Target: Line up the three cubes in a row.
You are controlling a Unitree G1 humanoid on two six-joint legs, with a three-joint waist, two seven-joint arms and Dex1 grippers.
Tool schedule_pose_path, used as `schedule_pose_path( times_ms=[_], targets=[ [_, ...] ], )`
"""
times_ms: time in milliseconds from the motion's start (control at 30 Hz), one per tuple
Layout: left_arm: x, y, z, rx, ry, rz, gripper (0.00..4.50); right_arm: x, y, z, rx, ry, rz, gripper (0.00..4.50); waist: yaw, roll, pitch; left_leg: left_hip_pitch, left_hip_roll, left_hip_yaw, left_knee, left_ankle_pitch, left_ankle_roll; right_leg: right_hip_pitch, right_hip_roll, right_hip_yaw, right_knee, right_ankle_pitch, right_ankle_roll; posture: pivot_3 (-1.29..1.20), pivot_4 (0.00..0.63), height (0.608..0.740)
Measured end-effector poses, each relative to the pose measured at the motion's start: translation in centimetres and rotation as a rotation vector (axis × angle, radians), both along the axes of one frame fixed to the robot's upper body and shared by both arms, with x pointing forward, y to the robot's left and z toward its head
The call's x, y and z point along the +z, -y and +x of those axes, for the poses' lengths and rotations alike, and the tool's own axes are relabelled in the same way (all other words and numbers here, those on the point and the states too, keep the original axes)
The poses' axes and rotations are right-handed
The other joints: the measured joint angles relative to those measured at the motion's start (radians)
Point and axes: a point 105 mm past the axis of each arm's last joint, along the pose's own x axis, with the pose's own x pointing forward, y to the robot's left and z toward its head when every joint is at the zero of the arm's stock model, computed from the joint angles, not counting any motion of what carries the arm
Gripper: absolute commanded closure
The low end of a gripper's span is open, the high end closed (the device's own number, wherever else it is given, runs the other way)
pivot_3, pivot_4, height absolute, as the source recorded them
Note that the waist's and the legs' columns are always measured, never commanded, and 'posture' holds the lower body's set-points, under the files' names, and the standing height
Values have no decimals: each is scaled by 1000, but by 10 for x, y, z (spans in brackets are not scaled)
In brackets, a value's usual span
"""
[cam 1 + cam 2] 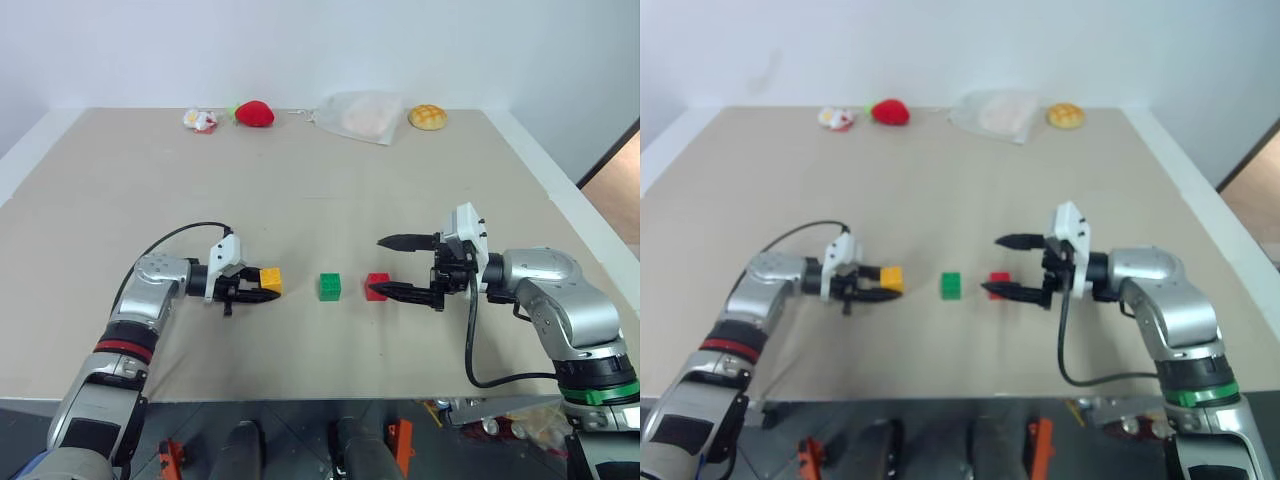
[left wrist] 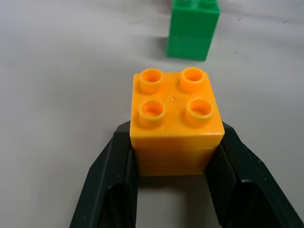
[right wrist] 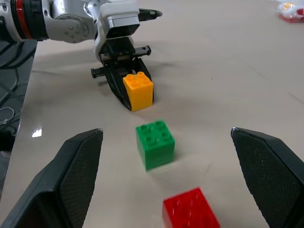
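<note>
Three studded cubes lie in a rough line near the table's front. My left gripper [image 1: 262,286] is shut on the yellow-orange cube [image 1: 270,281], its black fingers [image 2: 118,175] clamping both side faces at table level. The green cube [image 1: 330,287] stands free a short way to its right, also seen just beyond the yellow cube [image 2: 192,31]. The red cube [image 1: 377,286] sits right of the green one. My right gripper [image 1: 378,266] stands open, pointing left, with nothing between its fingers. Its lower fingertip overlaps the red cube's right side in the head view. In the right wrist view the red cube [image 3: 190,211] lies below the spread fingers [image 3: 80,166].
Along the table's far edge lie a small white and red toy [image 1: 201,121], a red strawberry toy [image 1: 255,113], a clear plastic bag [image 1: 360,117] and a tan bread bun [image 1: 427,117]. The tan table [image 1: 320,200] stretches bare between the cubes and those items.
</note>
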Motion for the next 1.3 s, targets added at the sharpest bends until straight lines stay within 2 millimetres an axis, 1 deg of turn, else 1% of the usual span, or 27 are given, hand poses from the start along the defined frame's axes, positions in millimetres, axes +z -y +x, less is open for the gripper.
schedule_pose_path(
  times_ms=[133,433,533,733,800,833,867,967,1100,1167,1233,1300],
  targets=[
    [-2,9,-6,-46,-9,5,3173,-1,1,2,-22,2,2,0,-2,0,0,0,0,0,0,0,0,0,0,0,0,0,0,0,150,740],
    [-3,9,-8,-56,16,15,3173,-1,1,4,-42,4,10,0,-3,0,0,0,0,0,-1,0,0,0,0,0,0,0,0,0,150,740],
    [-6,8,-4,-43,45,11,3173,-1,1,4,-45,2,11,0,-2,0,0,1,0,0,0,0,1,0,0,0,0,0,0,0,150,740],
    [-7,6,4,-8,49,3,3173,-1,0,5,-53,4,15,0,-3,0,0,2,0,0,1,2,4,1,0,0,0,2,-1,0,150,740],
    [-7,5,6,5,52,4,2090,-1,1,6,-56,4,15,0,-5,0,0,2,0,0,1,3,4,0,0,0,0,2,-2,0,150,740],
    [-8,4,7,13,54,8,1942,-1,1,6,-56,4,15,0,-5,0,0,2,0,0,1,3,4,0,0,0,0,3,-3,0,150,740],
    [-9,2,9,35,53,3,1448,-1,1,6,-57,4,15,0,-5,0,0,2,0,0,1,3,4,0,0,0,0,4,-4,0,150,740],
    [-7,0,12,57,65,0,529,-1,1,6,-57,4,15,0,-6,0,0,2,0,0,1,3,5,0,0,0,0,4,-4,0,150,740],
    [-5,-2,11,53,49,-2,529,0,0,6,-57,5,15,0,-6,0,0,2,0,0,0,4,5,0,1,1,0,5,-2,0,150,740],
    [-2,-7,9,42,46,18,529,2,-1,7,-53,13,16,0,-8,0,0,1,0,0,-2,3,5,-2,2,2,0,4,-2,0,150,740],
    [0,-17,4,37,26,41,529,5,-2,7,-46,22,16,0,-8,0,0,1,1,0,-3,0,8,-2,4,3,0,3,0,0,150,740],
    [2,-31,-6,31,-26,65,529,8,-4,8,-37,32,15,0,-10,0,0,1,4,-1,-3,-3,9,-3,7,3,1,0,-1,0,150,740]
  ],
)
